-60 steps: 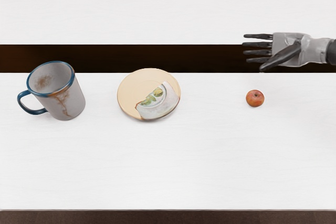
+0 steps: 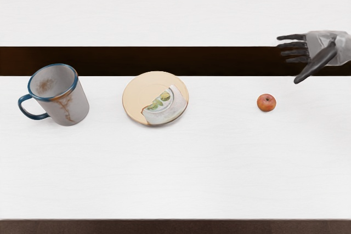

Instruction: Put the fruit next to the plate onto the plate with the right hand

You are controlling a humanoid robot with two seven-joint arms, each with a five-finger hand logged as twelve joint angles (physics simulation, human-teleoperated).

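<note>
Fruit [image 2: 266, 102] — one, one plate [image 2: 135, 95], one mug [image 2: 56, 97]

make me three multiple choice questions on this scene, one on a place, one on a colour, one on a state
1. Where is the fruit relative to the plate?
A. on it
B. on the table, to its right in the picture
C. on the table, to its left in the picture

2. What colour is the handle of the mug?
A. red
B. dark blue
C. yellow

3. How is the right hand?
A. shut on the fruit
B. pressed flat on the plate
C. open, holding nothing

Answers:
1 B: the fruit lies apart from the plate, on its right in the picture.
2 B: handle and rim are dark blue.
3 C: its fingers are extended, away from the fruit.
</note>
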